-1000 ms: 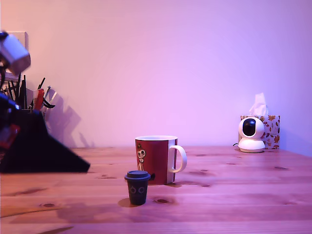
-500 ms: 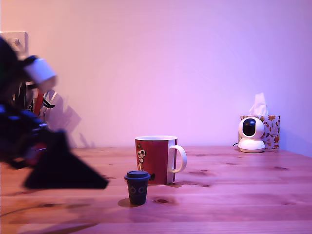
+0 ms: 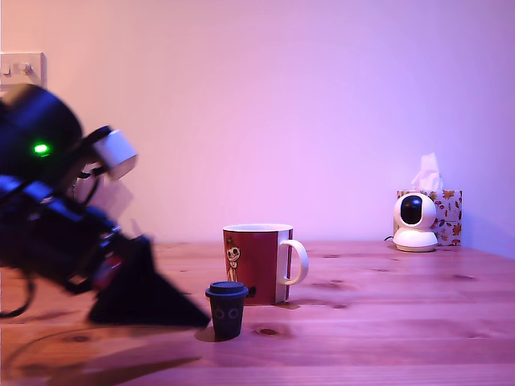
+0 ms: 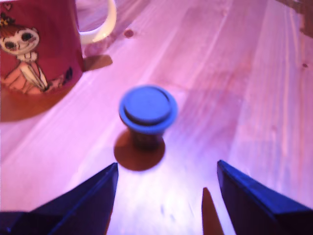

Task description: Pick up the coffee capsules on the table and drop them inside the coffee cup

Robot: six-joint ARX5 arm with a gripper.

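1. Closing in from the exterior view's left, the gripper (image 3: 173, 310) has swept up beside the dark capsule (image 3: 227, 309).
2. Its jaws stand wide apart, holding nothing.
3. The capsule stands upright just before the red mug (image 3: 257, 263), ready for grasping.

Place: a room in a home, or maybe a small home office.
Table (image 3: 386, 322): made of warm wood with dark knots, like one people eat or work at.
Wall (image 3: 306, 104): plain and bare, with pink and purple light on it.
Switch plate (image 3: 20, 68): a white one sits on the wall at the exterior view's left, like in a house.
Tissue box (image 3: 445, 211): it has a leaf pattern and a tissue sticking up, at the back on the exterior view's right.
Little camera (image 3: 415, 222): round and white, the kind that watches a room, just in front of the tissue box.
Mug (image 3: 256, 262): red with a cartoon figure, a cup from a home.
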